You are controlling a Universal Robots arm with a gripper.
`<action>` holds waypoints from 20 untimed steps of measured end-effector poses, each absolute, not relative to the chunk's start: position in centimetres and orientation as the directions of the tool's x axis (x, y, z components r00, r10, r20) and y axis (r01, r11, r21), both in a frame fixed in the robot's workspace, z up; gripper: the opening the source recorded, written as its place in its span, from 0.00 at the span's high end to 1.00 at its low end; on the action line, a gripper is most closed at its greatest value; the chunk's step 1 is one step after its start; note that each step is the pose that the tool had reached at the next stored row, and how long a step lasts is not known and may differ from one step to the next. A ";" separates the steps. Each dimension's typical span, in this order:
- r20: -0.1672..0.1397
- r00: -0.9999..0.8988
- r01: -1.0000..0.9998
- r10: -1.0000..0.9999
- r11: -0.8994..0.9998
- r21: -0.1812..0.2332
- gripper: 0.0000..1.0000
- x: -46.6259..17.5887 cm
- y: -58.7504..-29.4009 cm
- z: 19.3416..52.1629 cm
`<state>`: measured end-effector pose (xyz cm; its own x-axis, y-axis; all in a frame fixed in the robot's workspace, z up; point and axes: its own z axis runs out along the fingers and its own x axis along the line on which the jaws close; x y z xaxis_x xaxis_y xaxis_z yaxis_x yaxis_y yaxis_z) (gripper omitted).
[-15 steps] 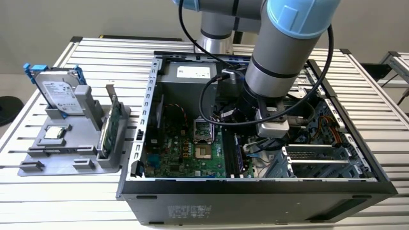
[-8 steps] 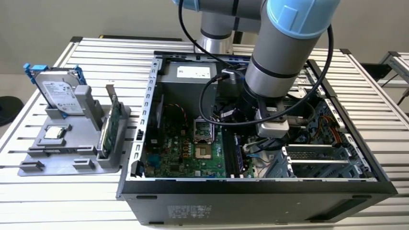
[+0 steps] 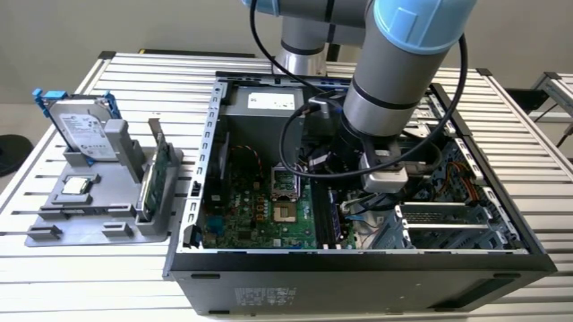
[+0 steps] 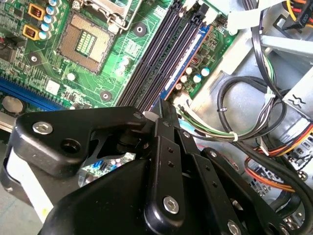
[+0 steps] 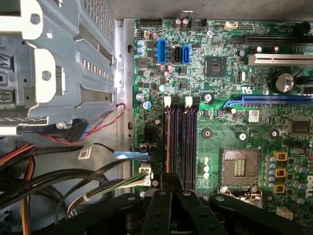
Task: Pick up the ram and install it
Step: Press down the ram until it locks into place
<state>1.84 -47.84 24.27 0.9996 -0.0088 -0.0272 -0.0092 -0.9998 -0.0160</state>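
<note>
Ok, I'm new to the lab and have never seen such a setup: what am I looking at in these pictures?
The exterior view shows a robot arm reaching down into an open computer case on a slatted metal table. Its tool hangs over the green motherboard. On that view's left a grey rack holds a hard drive and a green card. Both wrist views come from cameras riding on the arm: they look past the black tool at the long memory slots. Whether the tool holds anything, I cannot tell.
</note>
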 end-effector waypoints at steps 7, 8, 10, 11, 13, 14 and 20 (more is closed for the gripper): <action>-0.027 0.999 0.038 0.038 -0.999 -0.016 1.00 1.8 -47.8 24.3; -0.027 0.999 0.041 0.042 -0.999 -0.016 1.00 1.8 -47.8 24.3; -0.027 0.998 0.048 0.049 -0.999 -0.016 1.00 1.8 -47.8 24.3; -0.027 0.998 0.052 0.053 -0.999 -0.016 1.00 1.8 -47.8 24.3; -0.027 0.998 0.060 0.061 -0.998 -0.016 1.00 1.8 -47.8 24.3; -0.027 0.998 0.064 0.065 -0.998 -0.016 1.00 1.8 -47.8 24.3; -0.027 0.996 0.083 0.083 -0.996 -0.016 1.00 1.8 -47.8 24.3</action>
<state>1.81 -47.83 24.27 0.9962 0.0832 -0.0272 0.0828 -0.9964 -0.0160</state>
